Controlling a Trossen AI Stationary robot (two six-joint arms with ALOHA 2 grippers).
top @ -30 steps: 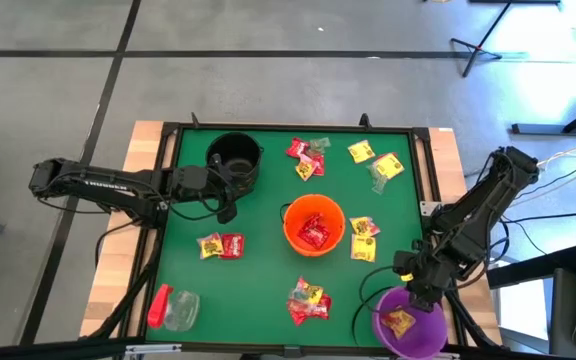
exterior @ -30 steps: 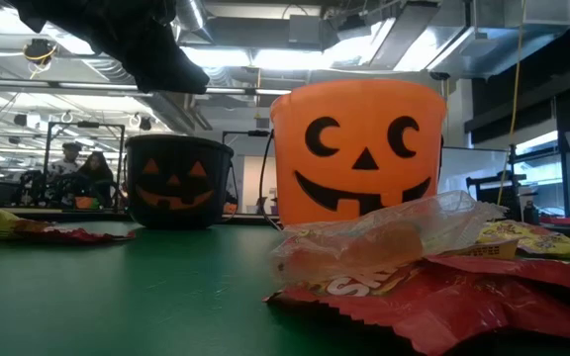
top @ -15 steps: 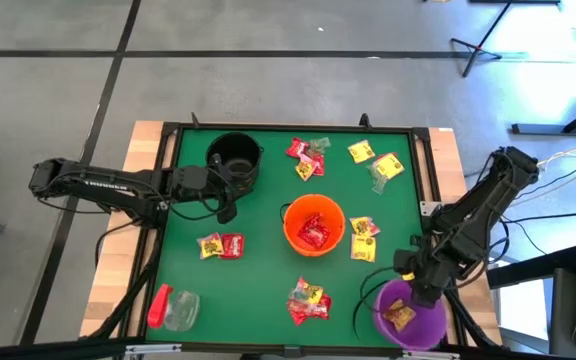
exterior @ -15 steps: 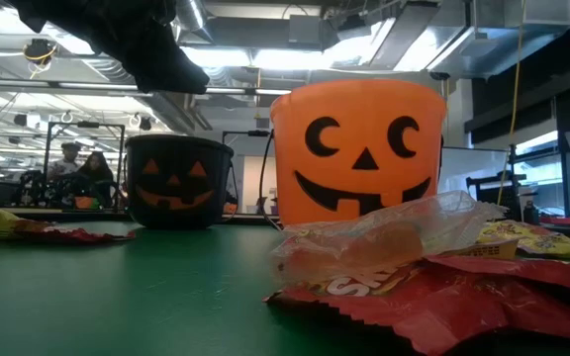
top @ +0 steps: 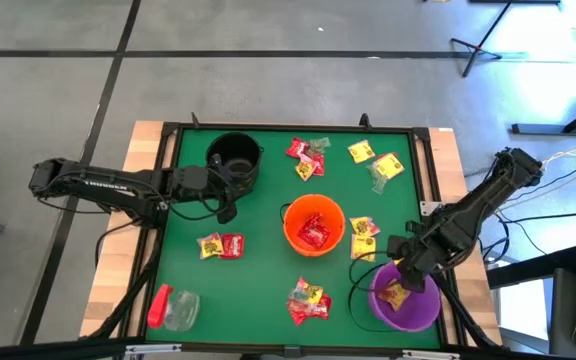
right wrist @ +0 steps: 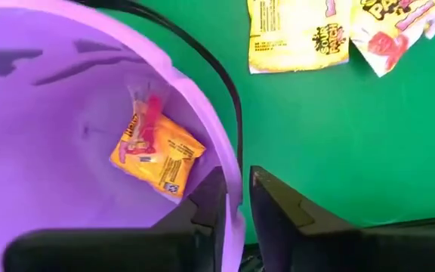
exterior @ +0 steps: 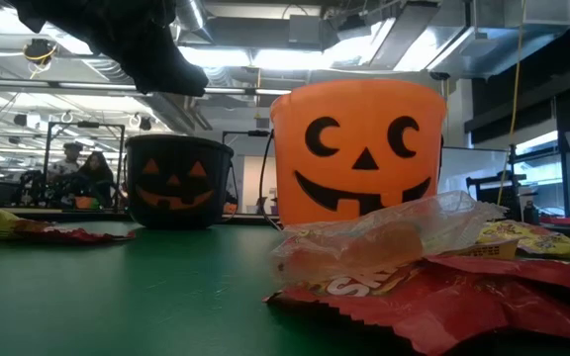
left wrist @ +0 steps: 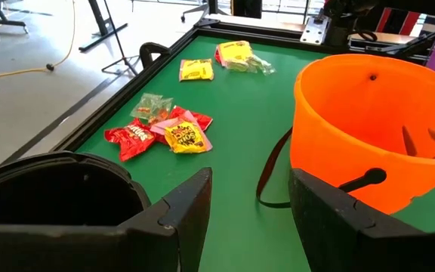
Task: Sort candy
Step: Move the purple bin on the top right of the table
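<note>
Right wrist view: we saw right gripper [right wrist: 232, 198] pinching purple bucket [right wrist: 66, 83] rim; bucket might tip, spilling 1 yellow candy [right wrist: 157, 155]. Left gripper [left wrist: 249, 198] gaped, idle.

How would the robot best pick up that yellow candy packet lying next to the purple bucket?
Probably from straight above, pinching across the narrow width of the yellow packet. It lies flat on the green table, so its crinkly edges give the fingers something to catch.

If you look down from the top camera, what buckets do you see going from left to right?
Black bucket → orange bucket → purple bucket.
</note>
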